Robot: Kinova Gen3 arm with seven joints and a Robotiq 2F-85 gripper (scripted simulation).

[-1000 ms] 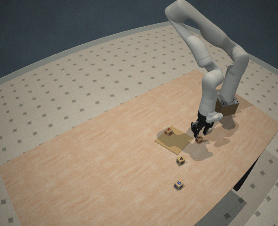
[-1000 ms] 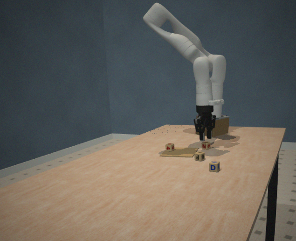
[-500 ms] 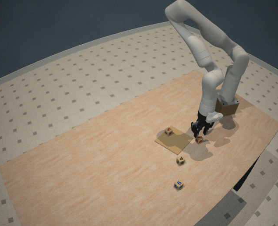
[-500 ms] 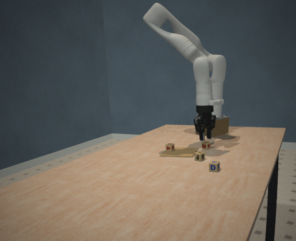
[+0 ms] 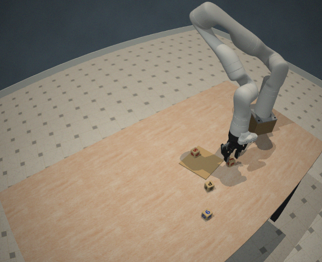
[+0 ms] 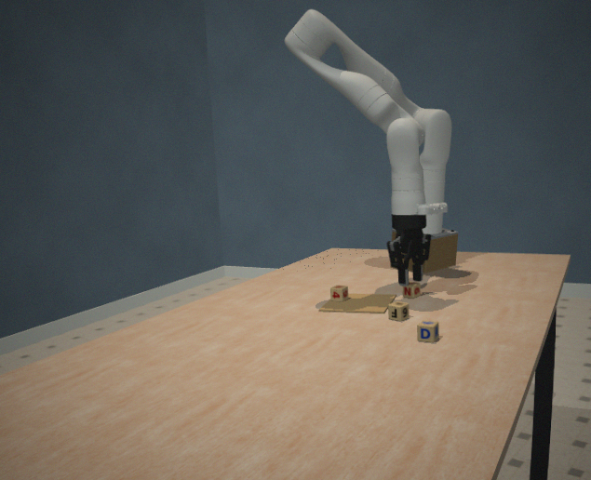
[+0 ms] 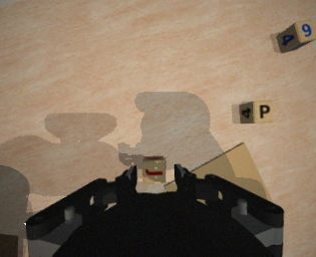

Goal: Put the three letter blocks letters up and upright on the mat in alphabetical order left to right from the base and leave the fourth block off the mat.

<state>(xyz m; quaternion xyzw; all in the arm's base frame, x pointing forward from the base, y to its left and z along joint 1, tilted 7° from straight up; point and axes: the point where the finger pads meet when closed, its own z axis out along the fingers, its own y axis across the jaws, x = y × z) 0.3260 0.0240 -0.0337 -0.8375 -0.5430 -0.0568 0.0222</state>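
Note:
The mat (image 5: 206, 172) (image 6: 355, 305) (image 7: 242, 160) lies flat on the table. A block with a red S or 5 on top (image 5: 194, 152) (image 6: 339, 293) stands on the mat near its far left edge. My gripper (image 5: 231, 158) (image 6: 410, 281) (image 7: 156, 172) points down, partly open and empty, just above a block with red marks (image 5: 230, 163) (image 6: 411, 291) (image 7: 155, 176). That block stands off the mat by its right corner; its top mark is partly seen. A block with a black P on top (image 5: 209, 186) (image 6: 398, 311) (image 7: 264, 112) stands off the mat.
A block with a blue 6 or 9 on top (image 5: 207, 214) (image 6: 427, 332) (image 7: 298, 36) stands on the table, farther out than the P block. The robot's base box (image 5: 262, 126) (image 6: 442, 251) is behind the gripper. The table's long edge runs on the right.

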